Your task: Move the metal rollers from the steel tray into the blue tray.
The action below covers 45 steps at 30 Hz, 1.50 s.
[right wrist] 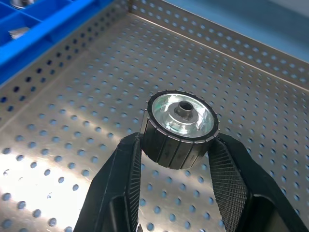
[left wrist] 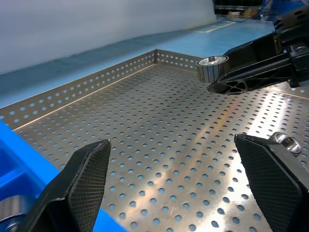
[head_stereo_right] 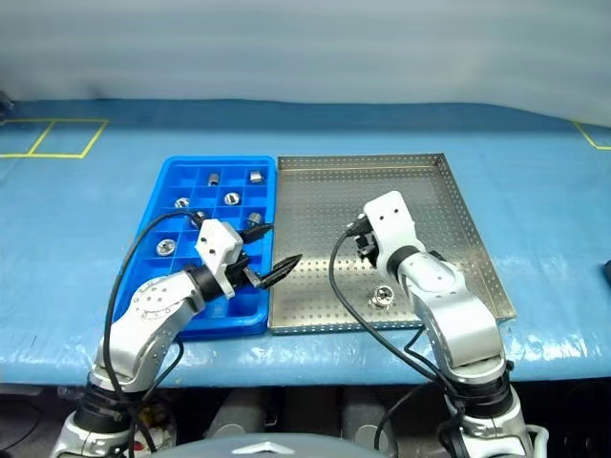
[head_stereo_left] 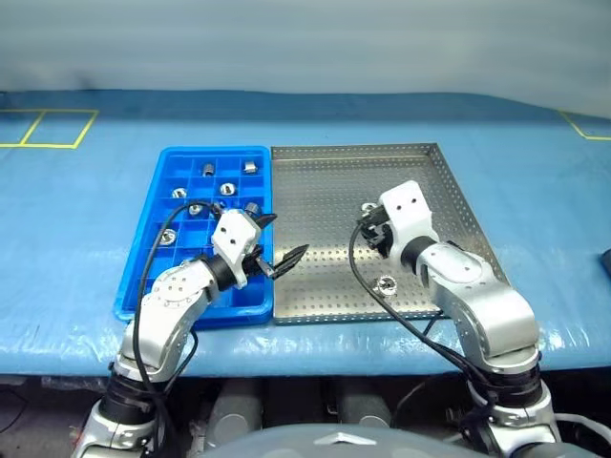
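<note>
We see the desk carrying the steel tray beside the blue tray, which holds several rollers. Our right claw grips one roller above the steel tray; another lies there. Our left claw is released.

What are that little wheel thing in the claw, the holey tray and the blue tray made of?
The roller in the right gripper looks like metal: a shiny, mirror-bright face and a duller ribbed side. The steel tray looks like brushed sheet metal, with glare streaks across its punched holes. The blue tray seems moulded plastic: one even bright colour, with soft-edged dividers.
</note>
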### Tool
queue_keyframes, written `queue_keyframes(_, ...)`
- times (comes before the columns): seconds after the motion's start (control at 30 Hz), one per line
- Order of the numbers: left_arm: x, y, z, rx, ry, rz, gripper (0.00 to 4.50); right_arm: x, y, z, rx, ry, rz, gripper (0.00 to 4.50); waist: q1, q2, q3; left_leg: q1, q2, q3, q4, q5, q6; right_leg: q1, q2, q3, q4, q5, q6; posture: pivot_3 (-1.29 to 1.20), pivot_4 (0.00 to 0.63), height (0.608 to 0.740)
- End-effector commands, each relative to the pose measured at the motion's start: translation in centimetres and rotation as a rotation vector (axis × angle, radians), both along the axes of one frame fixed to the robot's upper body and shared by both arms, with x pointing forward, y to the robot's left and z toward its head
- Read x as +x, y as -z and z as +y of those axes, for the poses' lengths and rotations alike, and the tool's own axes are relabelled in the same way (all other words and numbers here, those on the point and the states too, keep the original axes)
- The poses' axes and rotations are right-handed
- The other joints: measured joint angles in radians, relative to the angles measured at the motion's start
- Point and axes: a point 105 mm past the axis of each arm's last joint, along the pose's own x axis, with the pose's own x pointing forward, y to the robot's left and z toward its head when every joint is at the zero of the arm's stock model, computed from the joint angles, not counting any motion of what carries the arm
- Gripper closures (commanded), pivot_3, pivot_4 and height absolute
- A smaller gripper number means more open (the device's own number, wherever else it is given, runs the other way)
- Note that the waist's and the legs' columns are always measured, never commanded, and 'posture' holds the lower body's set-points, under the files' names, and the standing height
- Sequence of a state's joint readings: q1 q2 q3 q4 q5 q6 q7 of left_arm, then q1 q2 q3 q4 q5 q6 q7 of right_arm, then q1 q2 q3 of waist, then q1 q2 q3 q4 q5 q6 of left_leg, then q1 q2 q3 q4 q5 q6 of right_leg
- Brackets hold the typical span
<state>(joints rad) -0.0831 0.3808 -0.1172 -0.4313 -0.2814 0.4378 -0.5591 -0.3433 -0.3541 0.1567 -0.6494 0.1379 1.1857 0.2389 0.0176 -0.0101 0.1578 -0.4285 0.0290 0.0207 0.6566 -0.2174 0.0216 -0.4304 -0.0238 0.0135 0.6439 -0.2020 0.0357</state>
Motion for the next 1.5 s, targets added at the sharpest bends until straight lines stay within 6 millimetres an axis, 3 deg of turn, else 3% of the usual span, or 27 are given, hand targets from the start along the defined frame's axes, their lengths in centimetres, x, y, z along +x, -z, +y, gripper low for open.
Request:
queue_keyframes(0.03,-0.7,-1.9,1.4,0.001,-0.055,-0.090,0.00,-0.1,-1.6,2.7,0.005,-0.134,-0.055,2.83,0.013,0.000,0.000,0.000,0.000,0.000,0.000,0.000,0.000,0.000,0.000,0.000,0.000,0.000,0.000,0.24,0.150,0.740)
queue_keyframes(0.23,-2.1,-1.6,3.0,0.013,-0.128,-0.068,0.00,-0.5,-1.7,7.1,0.000,-0.331,-0.048,2.83,0.050,0.000,0.000,0.000,0.001,0.000,0.000,0.000,0.000,0.000,-0.001,-0.001,-0.001,0.000,0.000,0.32,0.150,0.740)
queue_keyframes(0.43,-3.3,-1.4,4.1,0.021,-0.174,-0.040,0.00,-1.3,-1.1,9.3,0.010,-0.439,-0.026,2.83,0.089,0.000,0.000,-0.001,0.003,-0.001,-0.001,0.000,0.000,0.000,-0.002,-0.003,-0.001,0.000,0.000,0.38,0.150,0.740)
queue_keyframes(0.67,-3.8,-1.2,4.3,0.024,-0.196,-0.023,0.00,-1.6,-0.1,10.1,0.026,-0.475,0.014,2.83,0.120,0.000,0.000,-0.002,0.005,-0.001,-0.001,0.000,0.000,-0.001,-0.002,-0.004,-0.002,-0.001,-0.001,0.40,0.150,0.740)
queue_keyframes(0.97,-3.9,-1.2,3.8,0.013,-0.165,-0.017,0.00,-1.6,2.7,9.7,0.062,-0.431,0.126,2.83,0.135,0.000,0.000,-0.002,0.006,0.000,-0.003,-0.001,-0.001,-0.002,-0.002,-0.005,-0.003,-0.001,-0.002,0.39,0.150,0.740)
queue_keyframes(1.1,-3.9,-1.2,3.4,0.016,-0.148,-0.013,0.00,-1.5,3.3,9.1,0.078,-0.387,0.150,1.49,0.135,0.000,0.000,-0.002,0.006,0.000,-0.003,-0.001,-0.001,-0.002,-0.002,-0.005,-0.003,-0.001,-0.002,0.37,0.150,0.740)
queue_keyframes(1.23,-3.7,-1.2,3.1,0.016,-0.125,-0.011,0.00,-1.1,2.6,8.1,0.096,-0.323,0.127,0.15,0.135,0.000,0.000,-0.002,0.006,0.000,-0.003,-0.001,-0.001,-0.002,-0.003,-0.005,-0.003,-0.001,-0.002,0.34,0.150,0.740)
queue_keyframes(1.5,-3.0,-1.2,1.6,-0.001,-0.038,-0.008,0.00,-1.2,0.1,3.6,0.114,-0.141,0.055,0.05,0.117,0.000,0.000,-0.004,0.006,0.001,-0.004,-0.001,-0.001,-0.003,-0.002,-0.005,-0.004,-0.002,-0.002,0.24,0.150,0.740)
